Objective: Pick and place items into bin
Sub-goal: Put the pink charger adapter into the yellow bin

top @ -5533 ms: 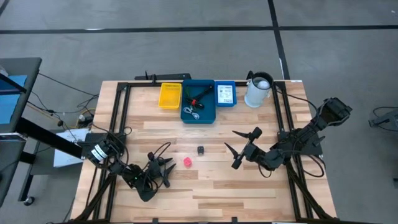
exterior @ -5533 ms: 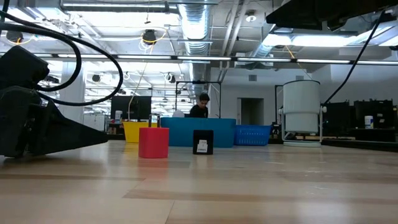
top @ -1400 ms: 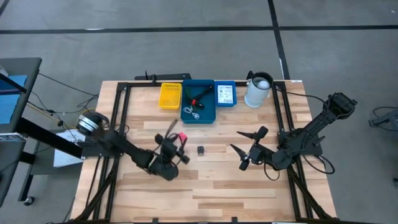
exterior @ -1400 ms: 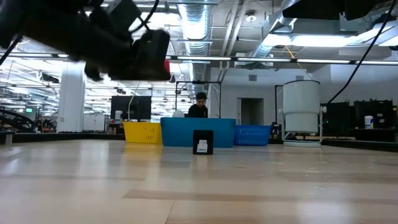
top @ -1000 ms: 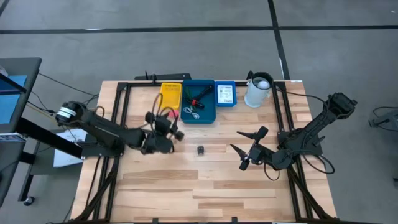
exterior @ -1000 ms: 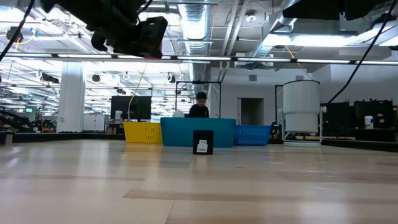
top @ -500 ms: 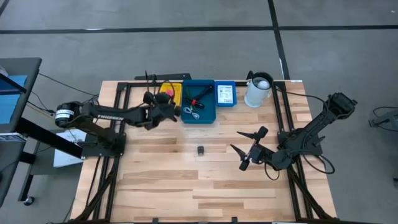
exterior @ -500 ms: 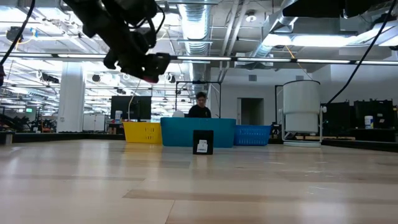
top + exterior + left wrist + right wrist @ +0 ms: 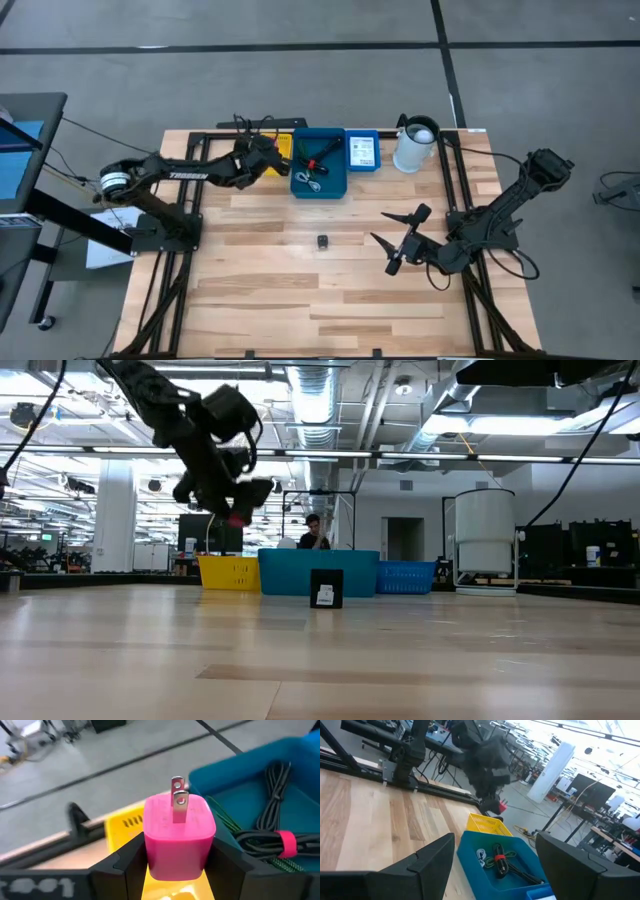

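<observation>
My left gripper (image 9: 268, 153) is shut on the pink-red cube (image 9: 179, 836), a small plug block with two metal prongs (image 9: 178, 805). It hovers above the yellow bin (image 9: 274, 163) at the table's far edge; the low view shows the left gripper (image 9: 236, 512) well above the table. The blue bin (image 9: 320, 172) beside it holds black coiled cables (image 9: 270, 840) and a green cord. The small black block (image 9: 323, 241) stands on the table's middle. My right gripper (image 9: 395, 240) waits open, to the block's right. My left gripper pinches the pink cube by two opposite side faces (image 9: 150, 855), one finger (image 9: 127, 865) on each side. The fingers slant down from the table's left. The cube is lifted clear, over the yellow bin (image 9: 125, 822), its prongs pointing away from the wrist.
A small blue basket (image 9: 362, 150) with a white printed packet sits right of the blue bin, and a white jug (image 9: 415, 145) stands farther right. Black frame rails run along the table's left, right and far edges. Bare wood lies around the black block (image 9: 325, 589).
My left gripper has picked up the pink cube, has swung from above the table's left middle toward the far edge and now hangs over the yellow bin. My right arm has kept still.
</observation>
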